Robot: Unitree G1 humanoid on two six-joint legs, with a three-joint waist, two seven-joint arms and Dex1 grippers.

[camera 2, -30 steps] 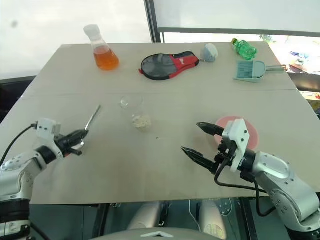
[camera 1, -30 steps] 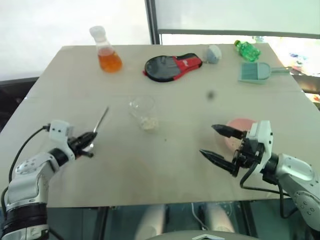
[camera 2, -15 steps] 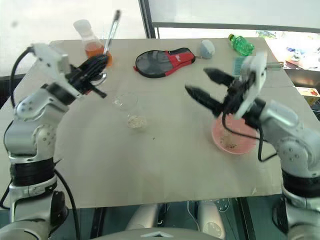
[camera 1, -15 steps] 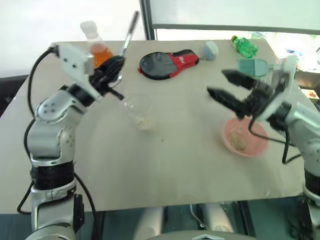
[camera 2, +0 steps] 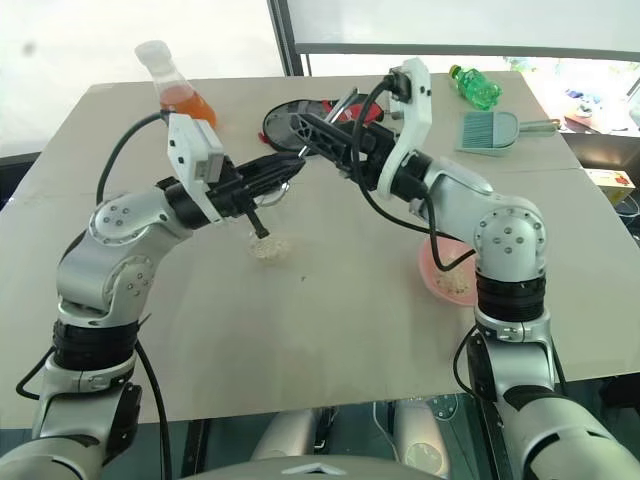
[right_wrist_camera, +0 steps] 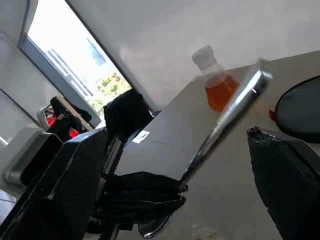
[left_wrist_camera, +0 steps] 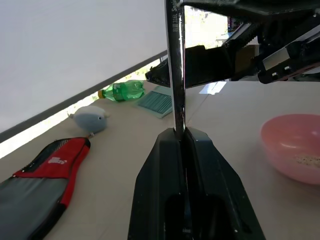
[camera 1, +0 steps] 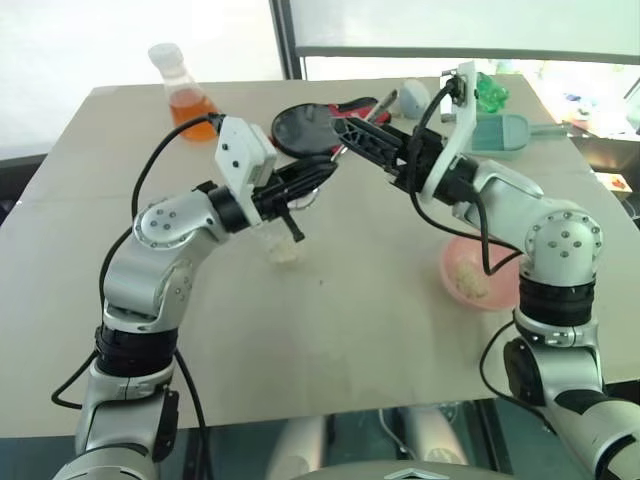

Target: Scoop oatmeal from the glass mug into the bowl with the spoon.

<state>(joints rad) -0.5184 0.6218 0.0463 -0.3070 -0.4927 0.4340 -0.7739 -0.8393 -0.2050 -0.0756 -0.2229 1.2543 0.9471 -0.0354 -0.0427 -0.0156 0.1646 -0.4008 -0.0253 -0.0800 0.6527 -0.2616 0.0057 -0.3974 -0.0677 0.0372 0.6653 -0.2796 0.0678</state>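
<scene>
My left gripper point(camera 1: 318, 172) is shut on the spoon point(right_wrist_camera: 226, 119) near its head, and the long silver handle slants up and away over the table's middle. My right gripper point(camera 1: 347, 135) is open, one finger on each side of that handle point(left_wrist_camera: 175, 75), clear of it. Just under the left gripper stands the glass mug point(camera 1: 281, 238) with oatmeal point(camera 1: 284, 251) in its bottom, partly hidden by the fingers. The pink bowl point(camera 1: 503, 297) sits on the right, below the right forearm, with some oatmeal point(camera 1: 467, 280) in it.
On the far side of the table point(camera 1: 340, 340) stand an orange-liquid flask point(camera 1: 178, 88), a red-and-black paddle cover point(camera 1: 303, 124), a grey-blue object point(camera 1: 414, 97), a green bottle point(camera 2: 472, 86) and a teal dustpan point(camera 2: 488, 132).
Both arms have risen off the table and met over its middle. The left one carried the spoon up and to the right; the right gripper left the bowl and came around the handle.
</scene>
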